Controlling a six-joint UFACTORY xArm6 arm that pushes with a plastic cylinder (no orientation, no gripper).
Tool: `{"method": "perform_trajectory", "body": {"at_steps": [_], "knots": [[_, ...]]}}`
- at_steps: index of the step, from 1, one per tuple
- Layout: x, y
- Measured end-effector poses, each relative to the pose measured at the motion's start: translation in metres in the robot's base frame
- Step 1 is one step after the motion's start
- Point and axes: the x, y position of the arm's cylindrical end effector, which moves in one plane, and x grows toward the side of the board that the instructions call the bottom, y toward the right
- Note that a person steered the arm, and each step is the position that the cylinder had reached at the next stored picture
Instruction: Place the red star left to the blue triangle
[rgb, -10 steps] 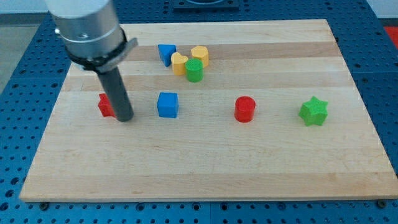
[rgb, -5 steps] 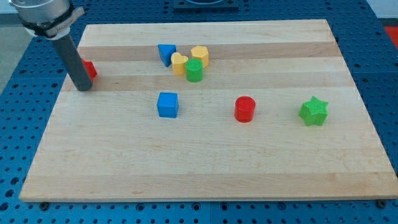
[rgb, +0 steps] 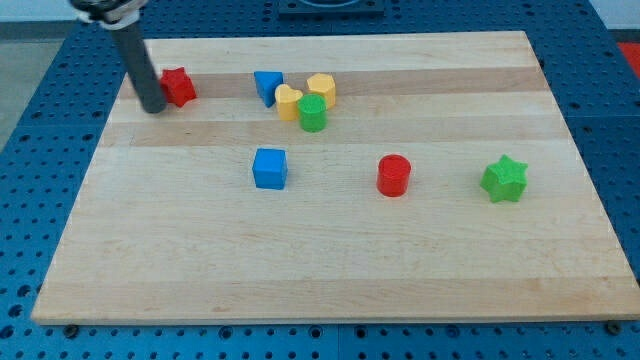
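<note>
Red star block (rgb: 179, 86) got shoved right and farther back, now left of the blue triangle block (rgb: 266, 86); my tip (rgb: 154, 108) touches its left side, no fingers here, just a rod.

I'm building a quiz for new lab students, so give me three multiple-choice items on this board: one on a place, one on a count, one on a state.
1. Where is the red star relative to the blue triangle?
A. To the view's left
B. To the view's right
C. Below it

2. How many green blocks are on the board?
A. One
B. Two
C. Three

3. How does my tip stand to the red star?
A. Far off at the view's right
B. Resting on top of it
C. Close against its left side

Answers:
1 A, the star lies left of the triangle, with bare board between.
2 B, a green cylinder and a green star.
3 C, the rod's end sits right beside the star's left edge.
</note>
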Motion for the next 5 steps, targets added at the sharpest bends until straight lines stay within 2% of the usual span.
{"method": "perform_trajectory", "body": {"at_steps": [1,2,3,4,5], "knots": [[0.01,-0.045],[-0.012,-0.046],[-0.063,-0.046],[-0.068,-0.031],[-0.032,0.026]]}}
